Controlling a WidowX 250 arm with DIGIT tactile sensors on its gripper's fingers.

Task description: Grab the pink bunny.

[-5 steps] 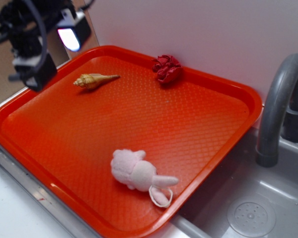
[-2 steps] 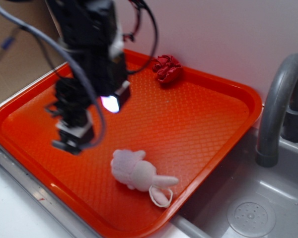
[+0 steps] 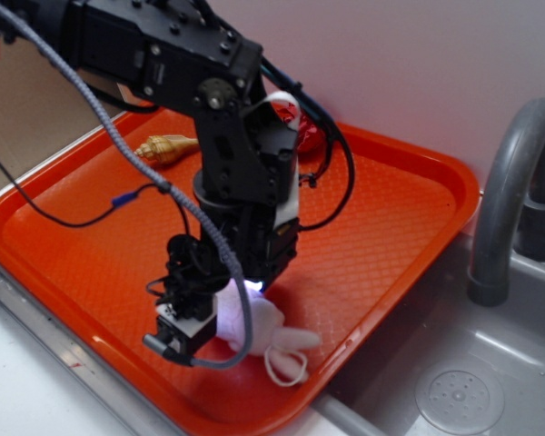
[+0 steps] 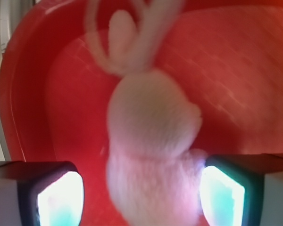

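A: Bunny [image 3: 271, 329] lies near the tray's [image 3: 409, 218] front edge, ears toward the sink. Looks soft and light, likely squashy; I'd take it across the round body.

B: Jaws stand wide apart, one finger [image 4: 60, 197] either side of the body, seemingly close but clamping nothing yet.

One camera sat high and off to the side, looking down at the whole flat orange plastic tray [image 3: 409, 195]. The other rode on the arm, very close, looking down. Both saw the small pale pink fuzzy bunny [image 3: 271, 329] [image 4: 151, 136].
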